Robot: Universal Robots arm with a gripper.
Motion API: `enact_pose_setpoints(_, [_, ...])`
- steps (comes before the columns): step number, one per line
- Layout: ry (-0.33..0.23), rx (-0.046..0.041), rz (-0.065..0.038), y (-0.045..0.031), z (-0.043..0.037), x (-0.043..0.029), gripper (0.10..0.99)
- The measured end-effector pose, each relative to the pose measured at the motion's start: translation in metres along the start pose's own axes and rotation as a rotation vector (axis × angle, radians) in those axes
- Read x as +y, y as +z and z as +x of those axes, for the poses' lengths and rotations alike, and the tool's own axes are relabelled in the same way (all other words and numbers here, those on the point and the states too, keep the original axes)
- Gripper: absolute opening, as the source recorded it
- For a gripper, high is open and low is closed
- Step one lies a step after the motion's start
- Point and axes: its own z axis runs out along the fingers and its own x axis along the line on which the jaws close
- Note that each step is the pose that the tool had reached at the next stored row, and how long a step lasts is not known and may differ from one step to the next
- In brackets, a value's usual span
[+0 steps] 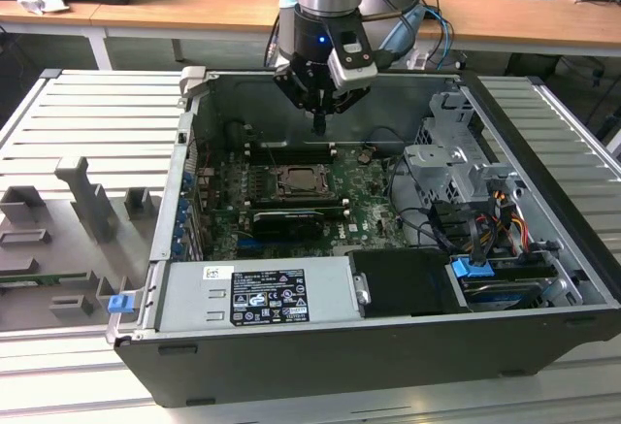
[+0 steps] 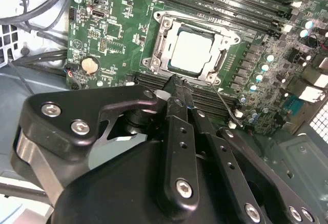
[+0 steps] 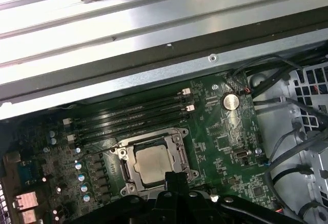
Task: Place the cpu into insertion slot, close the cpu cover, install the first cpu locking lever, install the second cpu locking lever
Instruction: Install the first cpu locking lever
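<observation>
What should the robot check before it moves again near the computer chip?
1. cpu lying flat in the insertion slot: ok.
2. cpu cover down around the chip: ok.
3. Thin locking lever latched: cannot tell.
4. End effector shut and carrying nothing: ok.
5. End effector looks clear above the motherboard in the exterior view: ok.

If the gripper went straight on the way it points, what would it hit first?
The gripper would likely meet the thin silver cpu cover's rim, beside the pale square cpu; depth is unclear.
</observation>
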Motion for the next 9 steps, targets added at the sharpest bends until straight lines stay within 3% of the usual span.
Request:
enact_pose_setpoints(5, [-0.027, 0.0005, -0.001, 0.0, 0.0, 0.0, 0.106])
enact_pose_setpoints(8, [-0.115, 0.0022, -0.004, 0.0002, 0.0018, -0.0005, 0.106])
enact_pose_setpoints(9, [-0.118, 0.0023, -0.004, 0.0004, 0.0051, -0.0013, 0.106])
